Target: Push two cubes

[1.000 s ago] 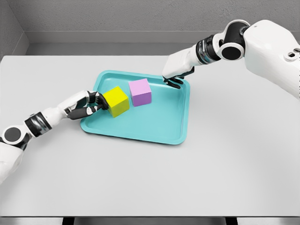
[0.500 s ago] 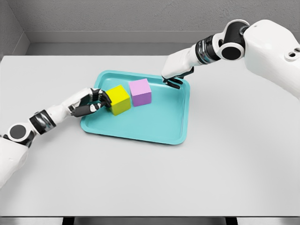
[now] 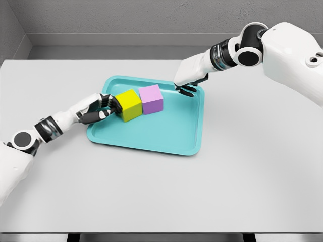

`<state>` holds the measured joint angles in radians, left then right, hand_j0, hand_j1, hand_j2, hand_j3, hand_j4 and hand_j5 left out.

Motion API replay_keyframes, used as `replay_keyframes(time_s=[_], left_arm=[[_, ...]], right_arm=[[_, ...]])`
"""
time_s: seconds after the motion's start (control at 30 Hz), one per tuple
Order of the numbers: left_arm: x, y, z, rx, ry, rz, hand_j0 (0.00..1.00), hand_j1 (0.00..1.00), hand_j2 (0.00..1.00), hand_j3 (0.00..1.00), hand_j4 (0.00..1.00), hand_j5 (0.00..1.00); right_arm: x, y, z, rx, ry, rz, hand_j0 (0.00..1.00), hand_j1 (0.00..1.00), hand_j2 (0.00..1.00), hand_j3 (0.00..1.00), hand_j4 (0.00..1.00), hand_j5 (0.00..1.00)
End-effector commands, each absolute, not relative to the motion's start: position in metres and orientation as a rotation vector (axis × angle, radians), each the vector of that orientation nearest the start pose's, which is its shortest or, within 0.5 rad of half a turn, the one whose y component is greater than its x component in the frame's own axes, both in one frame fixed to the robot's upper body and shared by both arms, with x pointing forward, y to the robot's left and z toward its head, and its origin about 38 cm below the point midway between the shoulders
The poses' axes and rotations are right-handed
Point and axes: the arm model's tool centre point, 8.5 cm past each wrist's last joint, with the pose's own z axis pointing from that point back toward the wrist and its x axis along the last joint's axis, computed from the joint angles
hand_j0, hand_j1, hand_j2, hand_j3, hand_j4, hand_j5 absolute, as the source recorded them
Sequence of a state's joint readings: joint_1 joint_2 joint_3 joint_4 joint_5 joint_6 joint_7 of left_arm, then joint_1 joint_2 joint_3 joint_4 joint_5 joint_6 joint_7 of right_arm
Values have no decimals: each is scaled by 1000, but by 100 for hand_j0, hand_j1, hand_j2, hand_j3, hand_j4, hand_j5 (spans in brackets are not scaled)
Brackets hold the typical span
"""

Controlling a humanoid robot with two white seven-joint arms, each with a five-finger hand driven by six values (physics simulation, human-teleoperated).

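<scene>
A yellow cube (image 3: 129, 104) and a pink cube (image 3: 151, 99) stand side by side, touching, in the left half of a teal tray (image 3: 171, 131). My left hand (image 3: 105, 106) reaches over the tray's left rim, its curled dark fingers pressed against the yellow cube's left face. It holds nothing. My right hand (image 3: 185, 88) hovers over the tray's far right corner, fingers curled downward, a short way right of the pink cube and not touching it.
The tray lies in the middle of a pale grey table (image 3: 252, 166). A grey wall runs behind the table's far edge.
The left hand has pushed the yellow cube to the right and slightly away, until it touches the pink cube. The right hand has stayed almost still.
</scene>
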<state>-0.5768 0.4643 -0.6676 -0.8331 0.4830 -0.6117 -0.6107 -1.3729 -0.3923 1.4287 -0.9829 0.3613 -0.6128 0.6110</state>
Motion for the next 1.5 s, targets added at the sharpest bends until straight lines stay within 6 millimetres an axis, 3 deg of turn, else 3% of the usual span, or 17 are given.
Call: replay_keyframes(time_s=[0.0, 0.17, 0.33, 0.5, 0.73, 1.0, 1.47], left_arm=[[459, 280, 74, -386, -1592, -979, 44, 44, 44, 44, 44, 44], [459, 280, 75, -383, -1592, -982, 44, 44, 44, 44, 44, 44], [461, 299, 83, -348, -1606, -959, 44, 44, 44, 44, 44, 44], [467, 301, 92, -331, -1625, -959, 44, 44, 44, 44, 44, 44], [469, 308, 88, -312, -1609, -945, 45, 45, 45, 45, 45, 45], [474, 298, 89, -324, -1616, -939, 45, 45, 45, 45, 45, 45], [482, 287, 85, -324, -1604, -943, 45, 45, 45, 45, 45, 45]], right_arm=[[527, -127, 249, 442, 1188, -3170, 16, 16, 16, 16, 16, 16], [528, -128, 250, 444, 1190, -3170, 16, 16, 16, 16, 16, 16], [528, -132, 251, 452, 1191, -3176, 16, 16, 16, 16, 16, 16], [527, -130, 251, 447, 1191, -3169, 16, 16, 16, 16, 16, 16], [521, -123, 232, 385, 1169, -3180, 15, 15, 15, 15, 15, 15], [521, -124, 228, 378, 1165, -3189, 15, 15, 15, 15, 15, 15], [519, -107, 221, 340, 1170, -3180, 14, 14, 14, 14, 14, 14]])
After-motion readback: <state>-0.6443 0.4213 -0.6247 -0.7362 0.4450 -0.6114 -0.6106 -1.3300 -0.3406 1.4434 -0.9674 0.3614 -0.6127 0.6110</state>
